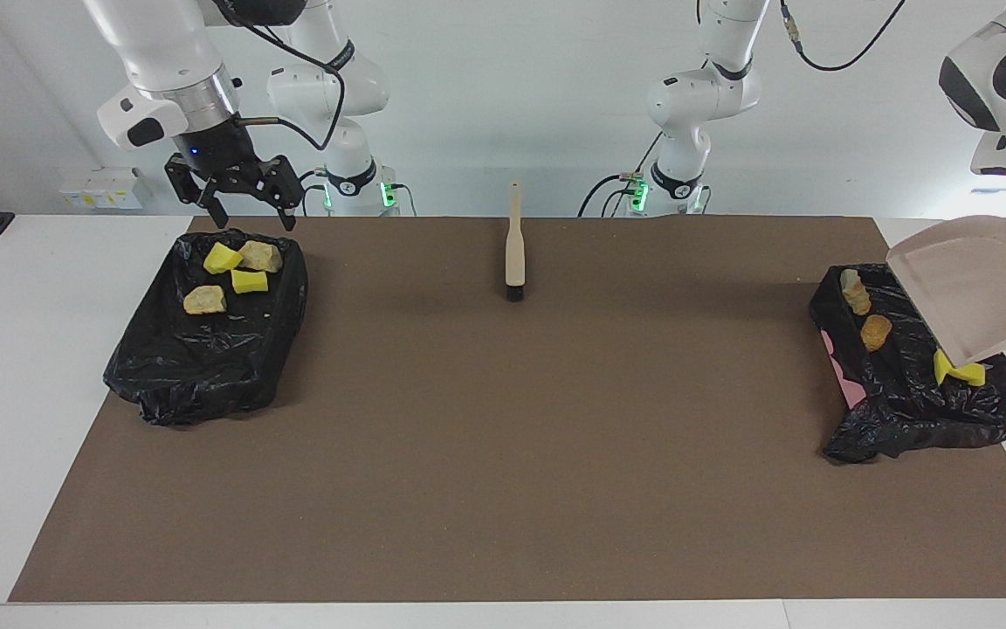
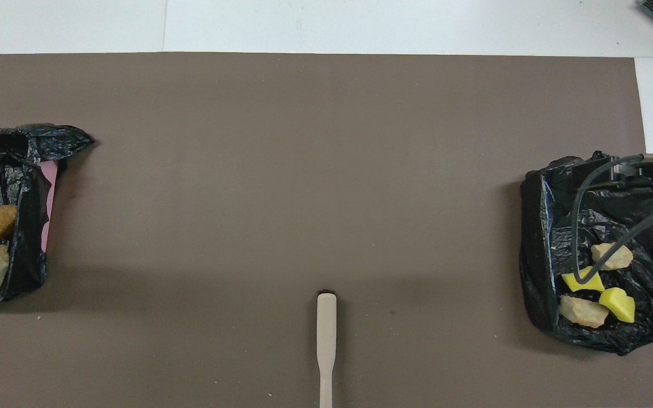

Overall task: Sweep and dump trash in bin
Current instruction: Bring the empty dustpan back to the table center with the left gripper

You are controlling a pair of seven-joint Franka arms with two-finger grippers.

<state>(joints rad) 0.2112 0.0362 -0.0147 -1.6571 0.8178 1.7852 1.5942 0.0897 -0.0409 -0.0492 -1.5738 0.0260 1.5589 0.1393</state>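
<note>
Beige plastic dustpan (image 1: pixel 974 288) tipped over the black-bagged bin (image 1: pixel 922 411) at the left arm's end.
One yellow sponge chunk (image 1: pixel 957 370) lies in that bin with two lumps (image 1: pixel 865 314); the left gripper's grasp is hidden. The right gripper (image 1: pixel 245 205) hangs open and empty over the other black-lined bin (image 1: pixel 197 367), which holds four scraps (image 1: pixel 237 271).

I see the brown-matted desk (image 1: pixel 503 454) bare through its middle, with only the beige wooden brush (image 1: pixel 514 245) lying near the robots. A black-bagged bin (image 1: pixel 206 349) blocks each end; a tilted beige dustpan (image 1: pixel 970 284) overhangs the other bin (image 1: pixel 922 393).
</note>
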